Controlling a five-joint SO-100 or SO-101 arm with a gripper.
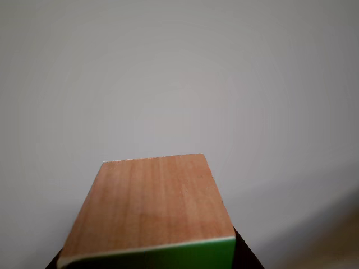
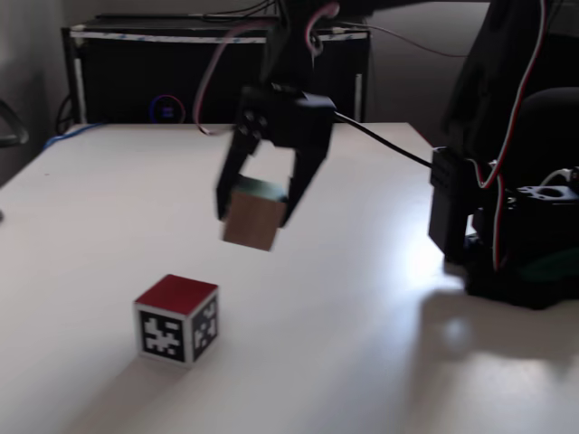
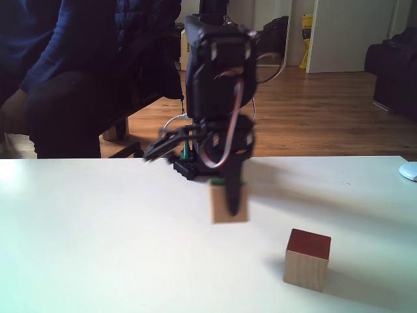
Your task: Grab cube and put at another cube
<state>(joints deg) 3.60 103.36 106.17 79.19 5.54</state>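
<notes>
My gripper (image 2: 254, 215) is shut on the cube (image 2: 252, 220), a light-brown wooden block with a green top face, and holds it in the air above the white table (image 2: 81, 226). In the other view the cube (image 1: 151, 207) fills the bottom, with its green face at the lower edge and a dark finger (image 1: 247, 255) beside it. The other cube (image 2: 176, 318), with a red top and black-and-white patterned sides, stands on the table below and to the left. From the opposite side the held cube (image 3: 220, 207) hangs in the gripper (image 3: 229, 203), left of and above the red-topped cube (image 3: 307, 259).
The arm's black base (image 2: 516, 244) with cables stands at the table's right. A black cabinet (image 2: 136, 81) sits behind the table. A person in dark clothes (image 3: 58, 72) sits beyond the far edge. A pale object (image 3: 409, 171) lies at the right edge.
</notes>
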